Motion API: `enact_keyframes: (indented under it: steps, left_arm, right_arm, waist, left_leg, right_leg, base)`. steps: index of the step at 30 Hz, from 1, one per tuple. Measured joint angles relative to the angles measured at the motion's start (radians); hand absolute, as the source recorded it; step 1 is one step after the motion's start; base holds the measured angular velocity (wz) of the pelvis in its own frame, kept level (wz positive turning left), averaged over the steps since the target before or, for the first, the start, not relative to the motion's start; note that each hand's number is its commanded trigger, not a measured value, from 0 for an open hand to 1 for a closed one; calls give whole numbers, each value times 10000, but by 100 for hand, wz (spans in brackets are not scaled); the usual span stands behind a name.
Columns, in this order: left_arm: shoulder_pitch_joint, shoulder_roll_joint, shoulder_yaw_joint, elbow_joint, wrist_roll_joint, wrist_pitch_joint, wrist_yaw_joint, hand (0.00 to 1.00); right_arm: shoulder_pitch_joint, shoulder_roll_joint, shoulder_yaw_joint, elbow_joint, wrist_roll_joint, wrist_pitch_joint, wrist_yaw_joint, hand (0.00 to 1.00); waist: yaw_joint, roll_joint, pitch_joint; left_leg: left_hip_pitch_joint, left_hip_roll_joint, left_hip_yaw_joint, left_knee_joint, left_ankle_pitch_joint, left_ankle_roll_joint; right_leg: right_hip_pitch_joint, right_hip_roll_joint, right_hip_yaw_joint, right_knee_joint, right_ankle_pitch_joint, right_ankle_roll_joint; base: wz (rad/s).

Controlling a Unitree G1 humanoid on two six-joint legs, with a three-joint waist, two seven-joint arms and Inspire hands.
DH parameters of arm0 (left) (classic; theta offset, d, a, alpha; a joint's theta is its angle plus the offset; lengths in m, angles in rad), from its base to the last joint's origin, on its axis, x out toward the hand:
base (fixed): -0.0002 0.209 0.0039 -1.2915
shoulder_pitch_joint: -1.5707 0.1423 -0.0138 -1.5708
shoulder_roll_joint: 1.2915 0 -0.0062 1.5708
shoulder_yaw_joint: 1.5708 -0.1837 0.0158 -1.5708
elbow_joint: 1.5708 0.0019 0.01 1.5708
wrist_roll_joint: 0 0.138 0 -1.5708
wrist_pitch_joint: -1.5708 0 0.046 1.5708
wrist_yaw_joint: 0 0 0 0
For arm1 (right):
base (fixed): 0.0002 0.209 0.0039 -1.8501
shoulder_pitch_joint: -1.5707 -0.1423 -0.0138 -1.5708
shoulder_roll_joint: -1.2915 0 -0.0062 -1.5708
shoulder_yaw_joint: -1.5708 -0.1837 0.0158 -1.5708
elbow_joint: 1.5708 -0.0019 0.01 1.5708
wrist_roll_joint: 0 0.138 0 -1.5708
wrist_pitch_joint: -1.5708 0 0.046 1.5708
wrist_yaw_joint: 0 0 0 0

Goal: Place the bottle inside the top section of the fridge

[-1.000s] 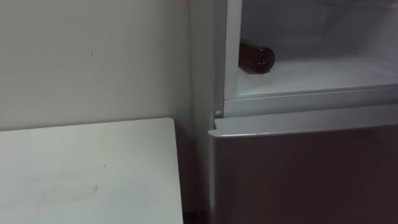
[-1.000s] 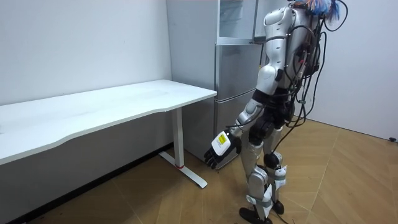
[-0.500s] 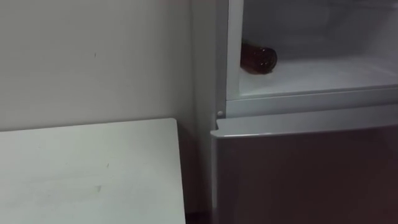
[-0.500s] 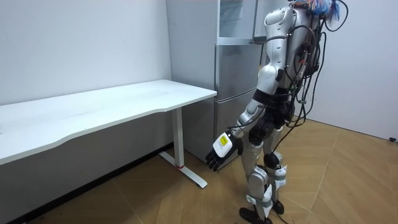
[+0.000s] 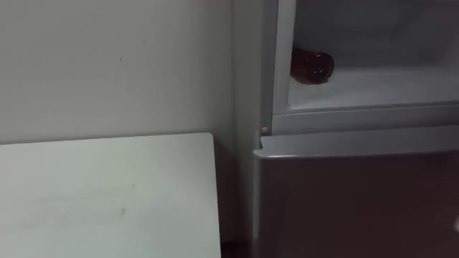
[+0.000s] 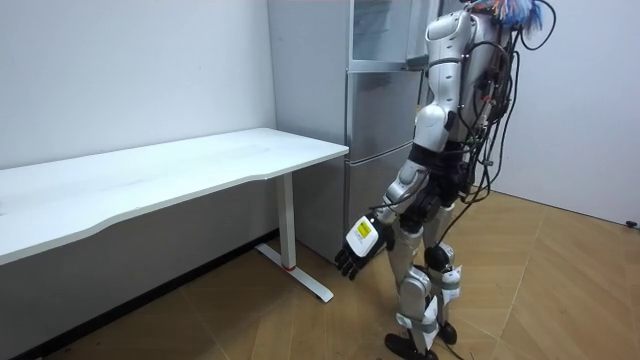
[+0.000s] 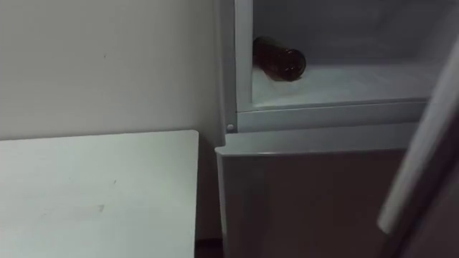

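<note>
Bottle (image 5: 313, 65) sideways in fridge (image 5: 373, 86), base outward

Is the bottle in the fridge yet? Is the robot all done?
Almost! Done: the brown bottle lies on its side on the shelf of the upper fridge. In hand: nothing. The robot stands at the fridge and its left hand hangs open and empty by its leg. Left: the upper compartment stands open, so shutting its door is probably the last bit.
</note>
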Motion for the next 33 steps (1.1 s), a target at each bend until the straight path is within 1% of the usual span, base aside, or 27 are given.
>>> enact_keyframes:
  steps: [3, 5, 6, 7, 10, 14, 18, 19, 21, 23, 25, 28, 33]
  left_arm:
    - [-20, 44, -236, -144, 122, 30, -192, 0]
    - [-13, 45, -288, -261, 147, 57, -344, 0]
    - [-36, 79, -285, -291, 219, 103, -463, 0]
    - [-40, 122, -281, -461, 284, 178, -543, 0]
    - [-52, 179, -281, -707, 487, 193, -628, 0]
    - [-97, 225, -284, -844, 508, 188, -676, 0]
    - [-112, 406, -284, -909, 681, 192, -845, 0]
    - [-112, 419, -284, -914, 685, 199, -908, 0]
    - [-82, 429, -284, -915, 685, 214, -957, 0]
    - [-36, 429, -284, -917, 682, 253, -1007, 0]
    - [3, 434, -285, -938, 682, 403, -1045, 0]
    - [34, 451, -284, -1009, 677, 444, -1068, 0]
    - [11, 484, -286, -1031, 676, 449, -1071, 0]
  right_arm:
    - [0, -183, 201, 1, -348, 360, 700, 0]
    - [-1, -201, 199, 0, -703, 402, 1121, 0]
    - [-7, -304, 224, -1, -1153, 468, 1523, 0]
    - [-29, -431, 296, -5, -1225, 596, 1899, 0]
    - [-69, -718, 416, -5, -1428, 832, 2653, 0]
    - [-58, -793, 398, -6, -1501, 939, 3094, 0]
    - [-58, -866, 393, -6, -1629, 984, 3565, 0]
    - [-74, -921, 385, -8, -1985, 964, 3798, 0]
    - [-94, -973, 381, -9, -2303, 959, 3983, 0]
    - [-97, -975, 371, -9, -2611, 960, 4194, 0]
    - [-98, -975, 351, -9, -2796, 960, 4423, 0]
    - [-97, -974, 259, -9, -2963, 971, 4699, 0]
    - [-102, -973, 124, -10, -3093, 971, 5091, 0]
  waist:
    - [199, -75, 43]
    - [222, -94, 37]
    - [256, -118, 49]
    - [270, -160, 43]
    - [438, -193, 51]
    - [416, -212, 55]
    - [415, -281, 45]
    - [414, -283, 42]
    - [418, -313, 30]
    - [419, -356, 21]
    - [419, -377, -2]
    - [419, -412, -26]
    - [413, -407, -30]
  left_leg:
    - [-106, 19, 9, 51, -1, 0]
    - [-182, 38, 3, 116, -1, -1]
    - [-190, 72, -21, 138, 1, -4]
    - [-183, 124, -23, 138, 3, -8]
    - [-181, 142, -32, 137, 18, -33]
    - [-201, 142, -25, 135, 30, -53]
    - [-199, 155, -26, 127, 40, -72]
    - [-189, 164, -26, 125, 40, -74]
    - [-175, 178, -31, 128, 41, -76]
    - [-178, 178, -31, 132, 41, -76]
    - [-191, 191, -32, 131, 39, -73]
    - [-193, 245, -33, 135, 37, -72]
    - [-200, 268, -30, 163, 37, -72]
  right_leg:
    - [-6, 4, -15, -21, 8, -7]
    - [-3, 12, -80, -155, 54, -16]
    - [4, 17, -97, -162, 65, -29]
    - [17, 26, -106, -163, 67, -33]
    - [16, 44, -124, -171, 81, -57]
    - [33, 22, -137, -226, 112, -100]
    - [75, 50, -140, -388, 195, -130]
    - [113, 68, -141, -457, 237, -131]
    - [168, 133, -138, -525, 310, -131]
    - [172, 130, -136, -514, 334, -133]
    - [175, 129, -138, -516, 347, -127]
    - [175, 119, -129, -513, 363, -123]
    - [206, 130, -123, -506, 417, -132]
  base:
    - [2]
    - [6]
    - [0]
    - [0]
    - [0]
    - [-6]
    - [0]
    - [0]
    - [0]
    - [0]
    - [0]
    - [0]
    - [0]
